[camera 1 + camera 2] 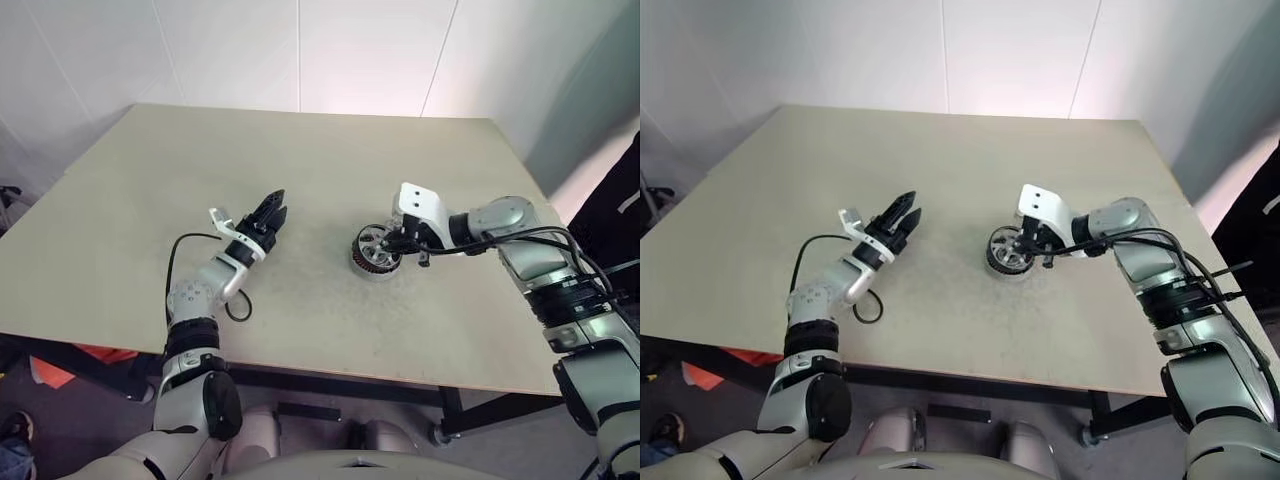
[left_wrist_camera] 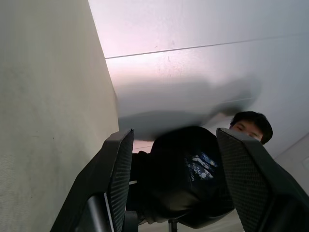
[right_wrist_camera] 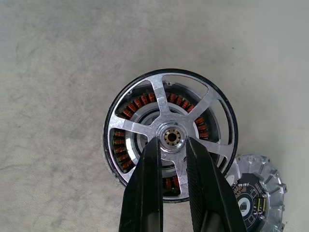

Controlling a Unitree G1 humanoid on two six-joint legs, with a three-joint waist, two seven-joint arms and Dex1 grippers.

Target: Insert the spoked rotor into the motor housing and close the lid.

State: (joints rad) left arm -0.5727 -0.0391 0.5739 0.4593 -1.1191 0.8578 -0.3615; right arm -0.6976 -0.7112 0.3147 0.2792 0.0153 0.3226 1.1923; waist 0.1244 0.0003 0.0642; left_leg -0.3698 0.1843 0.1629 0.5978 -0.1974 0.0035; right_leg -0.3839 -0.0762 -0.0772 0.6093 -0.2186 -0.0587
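Silver-spoked rotor raised just over copper windings in housing mid-table, right gripper nearly shut on its hub, pinching, left gripper open, empty; lid beside; risks tilting rotor if dragged sideways.

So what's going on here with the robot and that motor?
The spoked rotor is still raised over the motor housing on the table, copper windings showing between its spokes. The right pincer is at the rotor's hub. A finned silver disc lies right beside the housing, so nothing covers the rotor yet. The left pincer is open and empty, off to the side.
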